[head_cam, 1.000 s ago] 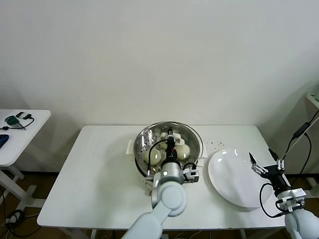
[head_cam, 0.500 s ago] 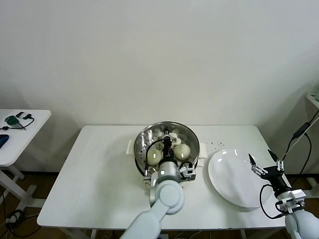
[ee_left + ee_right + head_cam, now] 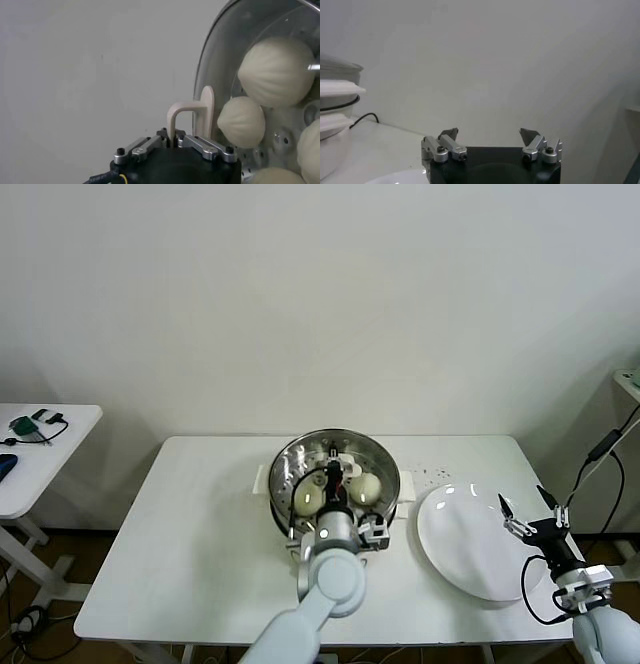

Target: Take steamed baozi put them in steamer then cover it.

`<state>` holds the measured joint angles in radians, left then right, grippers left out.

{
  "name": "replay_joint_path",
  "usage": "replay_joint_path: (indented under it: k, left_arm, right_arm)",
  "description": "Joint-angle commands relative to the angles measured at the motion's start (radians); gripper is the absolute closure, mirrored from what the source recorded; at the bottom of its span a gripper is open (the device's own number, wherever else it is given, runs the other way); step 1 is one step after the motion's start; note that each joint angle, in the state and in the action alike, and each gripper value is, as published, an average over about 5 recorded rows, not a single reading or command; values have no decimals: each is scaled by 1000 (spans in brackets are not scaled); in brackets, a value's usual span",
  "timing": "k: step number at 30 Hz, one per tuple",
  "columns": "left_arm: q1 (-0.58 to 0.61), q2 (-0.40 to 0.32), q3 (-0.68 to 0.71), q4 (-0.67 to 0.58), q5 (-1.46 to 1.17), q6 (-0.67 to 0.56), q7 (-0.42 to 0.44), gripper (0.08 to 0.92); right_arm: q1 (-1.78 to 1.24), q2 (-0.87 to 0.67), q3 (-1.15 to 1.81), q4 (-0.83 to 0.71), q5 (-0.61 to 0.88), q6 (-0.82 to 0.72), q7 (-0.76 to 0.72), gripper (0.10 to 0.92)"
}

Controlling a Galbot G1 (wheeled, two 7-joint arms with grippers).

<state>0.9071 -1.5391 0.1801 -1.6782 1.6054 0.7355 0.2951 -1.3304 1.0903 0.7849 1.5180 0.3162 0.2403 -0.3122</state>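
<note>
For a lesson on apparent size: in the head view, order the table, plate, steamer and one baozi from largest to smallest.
1. Table
2. Steamer and plate: about alike, so unranked.
3. Baozi

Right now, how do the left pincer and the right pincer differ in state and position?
The left pincer is shut on the cover's handle, holding the cover over the steamer; the right pincer is open and holds nothing. The left is over the middle of the table; the right hangs beside the plate. Both are dark with metal fingers.
</note>
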Motion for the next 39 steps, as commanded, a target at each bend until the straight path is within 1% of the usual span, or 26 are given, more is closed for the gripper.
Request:
replay_joint_path:
  k: [1,4,6,9,16,21,30,32,34,36,39]
  left_arm:
    - [9,9,1,0,11,43,-5,849]
    - [11,13,-6,-14,16,34,21,849]
    - [9,16,-7,-28,-1,36,22,849]
    - [5,23,2,-63,-25,43,23,813]
    - [18,74,39,-197,-79,50,36,619]
    - [70,125,48,-288,-111,50,44,471]
    - [162,222,31,-385,-242,50,41,220]
    - [190,248,10,-404,-278,50,23,191]
    - [221,271,-27,-433,-325,44,-14,181]
    - [255,291,-97,-470,-390,5,-87,178]
    - [305,311,-235,-520,-549,-128,-226,177]
  right_arm:
    - [1,-3,2,-1,0,-1,-3,203]
    - [2,-6,3,-1,0,-2,-3,203]
    - [3,-7,3,-1,0,-4,-3,203]
    - [5,-7,4,0,-2,-16,2,203]
    - [8,-14,8,25,-27,-112,46,203]
    - [16,-21,10,42,-54,-171,56,203]
    - [37,-19,11,53,-44,-212,76,203]
    - [40,-19,9,55,-43,-211,78,203]
    - [40,-20,6,59,-42,-209,78,203]
    - [38,-20,3,65,-41,-205,78,203]
    - [30,-17,-2,77,-40,-198,77,203]
